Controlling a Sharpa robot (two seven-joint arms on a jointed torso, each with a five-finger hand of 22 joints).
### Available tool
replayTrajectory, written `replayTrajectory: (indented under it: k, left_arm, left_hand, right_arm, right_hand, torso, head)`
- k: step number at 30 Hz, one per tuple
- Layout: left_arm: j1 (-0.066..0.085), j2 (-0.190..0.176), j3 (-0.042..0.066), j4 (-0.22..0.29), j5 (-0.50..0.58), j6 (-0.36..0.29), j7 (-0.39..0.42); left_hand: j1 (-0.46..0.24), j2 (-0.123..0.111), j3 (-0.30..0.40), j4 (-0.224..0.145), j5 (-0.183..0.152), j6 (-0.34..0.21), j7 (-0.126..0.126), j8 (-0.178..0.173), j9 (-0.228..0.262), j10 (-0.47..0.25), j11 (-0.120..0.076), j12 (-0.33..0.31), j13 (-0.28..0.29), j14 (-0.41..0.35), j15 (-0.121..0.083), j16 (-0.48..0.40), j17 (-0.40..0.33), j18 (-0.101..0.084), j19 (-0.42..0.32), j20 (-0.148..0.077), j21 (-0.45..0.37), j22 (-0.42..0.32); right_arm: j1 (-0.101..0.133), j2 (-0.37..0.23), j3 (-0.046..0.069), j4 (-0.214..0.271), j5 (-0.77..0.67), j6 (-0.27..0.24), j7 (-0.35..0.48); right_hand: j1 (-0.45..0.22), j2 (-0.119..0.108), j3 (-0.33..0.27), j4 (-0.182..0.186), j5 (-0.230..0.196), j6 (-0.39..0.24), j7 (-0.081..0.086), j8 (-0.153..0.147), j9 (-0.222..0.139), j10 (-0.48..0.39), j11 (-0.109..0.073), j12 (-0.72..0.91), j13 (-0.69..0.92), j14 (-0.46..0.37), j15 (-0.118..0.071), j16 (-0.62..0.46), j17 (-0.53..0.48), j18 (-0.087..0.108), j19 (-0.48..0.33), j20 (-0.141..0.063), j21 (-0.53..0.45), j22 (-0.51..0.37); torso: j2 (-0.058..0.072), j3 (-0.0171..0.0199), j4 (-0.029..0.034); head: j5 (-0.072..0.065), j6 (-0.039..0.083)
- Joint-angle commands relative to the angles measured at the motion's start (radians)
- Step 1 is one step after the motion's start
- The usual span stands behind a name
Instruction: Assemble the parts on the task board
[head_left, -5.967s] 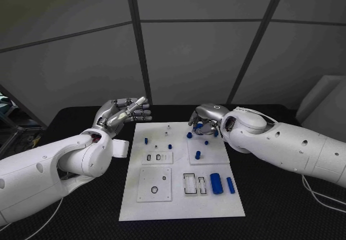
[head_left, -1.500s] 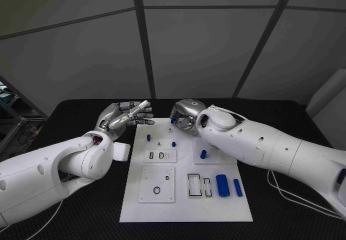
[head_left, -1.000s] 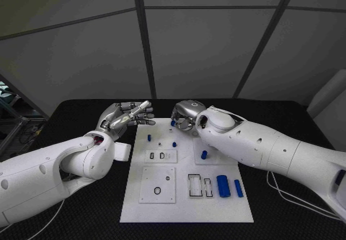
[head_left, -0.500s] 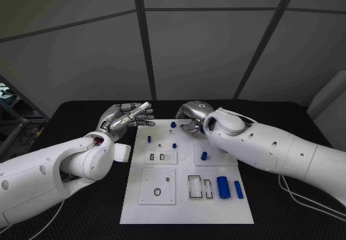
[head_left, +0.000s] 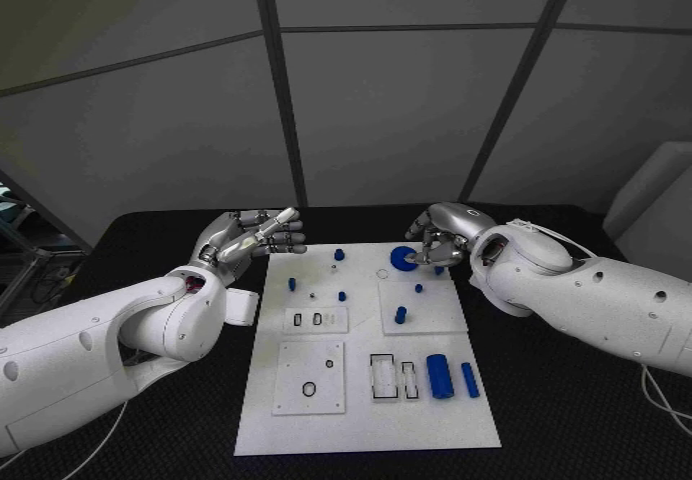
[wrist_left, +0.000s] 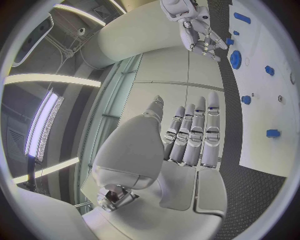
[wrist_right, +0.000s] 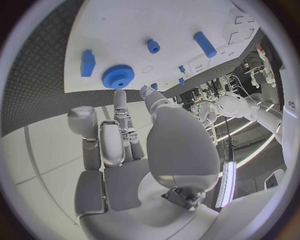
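The right hand (head_left: 437, 243) hovers over the far right part of the white board (head_left: 372, 425), its fingers curled just above a blue gear (head_left: 407, 256) that lies on the board; whether they touch it is hard to tell. The left hand (head_left: 248, 235) hangs above the tabletop (head_left: 159, 240) beside the board's far left corner, fingers together and holding nothing.

Black table (head_left: 144, 245) with a fine textured surface, extending to left and right of centre. White task board (head_left: 368, 420) lying flat directly on the table at its middle, long axis running near to far, its far edge near the table's far side.
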Motion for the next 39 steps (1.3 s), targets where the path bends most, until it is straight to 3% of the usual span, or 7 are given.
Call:
replayTrajectory:
  k: [1,5,10,19,28,39]
  left_arm:
    - [0.002,0.003,0.001,0.000,-0.005,0.020,0.001]
    - [0.002,0.006,0.001,-0.002,-0.005,0.022,0.000]
    - [0.001,0.008,0.001,-0.005,-0.005,0.023,-0.001]
    - [0.001,0.012,0.001,-0.008,-0.005,0.025,-0.002]
    - [0.001,0.014,0.001,-0.011,-0.005,0.026,-0.004]
    - [0.001,0.016,0.001,-0.014,-0.005,0.026,-0.006]
  left_hand:
    - [-0.005,0.006,-0.002,-0.004,-0.003,0.002,0.008,-0.004,-0.001,-0.002,0.006,-0.006,0.001,-0.008,0.003,-0.004,0.001,-0.014,-0.006,-0.001,-0.002,-0.001]
    - [-0.005,0.006,-0.002,-0.004,-0.003,0.002,0.008,-0.004,-0.001,-0.002,0.006,-0.006,0.001,-0.008,0.003,-0.004,0.001,-0.014,-0.006,-0.001,-0.002,-0.001]
    - [-0.004,0.007,-0.002,-0.004,-0.003,0.002,0.007,-0.004,-0.001,-0.001,0.005,-0.006,0.001,-0.007,0.002,-0.005,0.002,-0.014,-0.006,-0.001,-0.002,-0.001]
    - [-0.004,0.007,-0.002,-0.004,-0.003,0.002,0.007,-0.004,-0.001,-0.001,0.005,-0.006,0.001,-0.007,0.002,-0.005,0.002,-0.014,-0.006,-0.001,-0.002,-0.001]
    - [-0.003,0.008,-0.001,-0.005,-0.003,0.003,0.007,-0.005,-0.001,-0.001,0.005,-0.006,0.001,-0.007,0.002,-0.005,0.003,-0.014,-0.007,-0.001,-0.002,-0.001]
    - [-0.002,0.010,-0.001,-0.006,-0.003,0.003,0.007,-0.005,-0.001,-0.001,0.005,-0.006,0.001,-0.007,0.002,-0.006,0.003,-0.014,-0.007,-0.001,-0.002,-0.001]
  right_arm:
    - [0.002,-0.008,0.001,-0.002,0.078,0.087,-0.054]
    - [0.002,-0.004,0.001,-0.026,0.087,0.108,-0.057]
    - [0.002,0.013,0.002,-0.051,0.090,0.119,-0.056]
    - [0.002,0.055,0.002,-0.102,0.091,0.119,-0.053]
    - [0.003,0.076,0.002,-0.117,0.091,0.103,-0.051]
    - [0.003,0.092,0.002,-0.127,0.080,0.106,-0.055]
  right_hand:
    - [0.044,0.025,-0.103,0.059,0.009,-0.020,0.007,0.027,0.009,-0.083,0.005,0.139,0.147,0.042,-0.001,0.031,0.051,-0.010,0.018,-0.002,0.025,0.042]
    - [0.088,0.028,-0.138,0.123,0.018,-0.043,0.012,0.055,0.014,-0.139,0.009,0.277,0.298,0.048,0.002,0.058,0.095,-0.016,0.029,0.005,0.050,0.081]
    - [0.107,0.025,-0.152,0.159,0.036,-0.062,0.017,0.065,0.014,-0.169,0.011,0.295,0.325,0.047,0.008,0.062,0.099,-0.016,0.026,0.007,0.054,0.084]
    - [0.122,0.040,-0.151,0.168,0.041,-0.064,0.016,0.081,0.017,-0.139,0.011,0.383,0.422,0.051,0.008,0.074,0.120,-0.020,0.035,0.009,0.070,0.111]
    - [0.117,0.045,-0.163,0.169,0.048,-0.075,0.018,0.100,0.018,-0.083,0.012,0.543,0.592,0.059,0.010,0.103,0.172,-0.027,0.051,0.010,0.101,0.159]
    - [0.117,0.045,-0.169,0.168,0.042,-0.084,0.020,0.111,0.018,-0.060,0.015,0.617,0.672,0.066,0.013,0.128,0.221,-0.032,0.059,0.012,0.118,0.186]
  torso:
    - [0.000,0.0004,-0.0017]
    - [0.001,-0.0002,-0.0004]
    - [0.002,0.0001,0.0004]
    - [0.002,-0.0004,0.0005]
    - [0.002,0.0006,-0.0008]
    - [0.003,0.0009,-0.0002]
  head:
    - [-0.002,0.000]
    - [-0.004,-0.002]
    - [-0.004,-0.005]
    - [-0.004,-0.011]
    - [-0.003,-0.013]
    - [-0.003,-0.015]
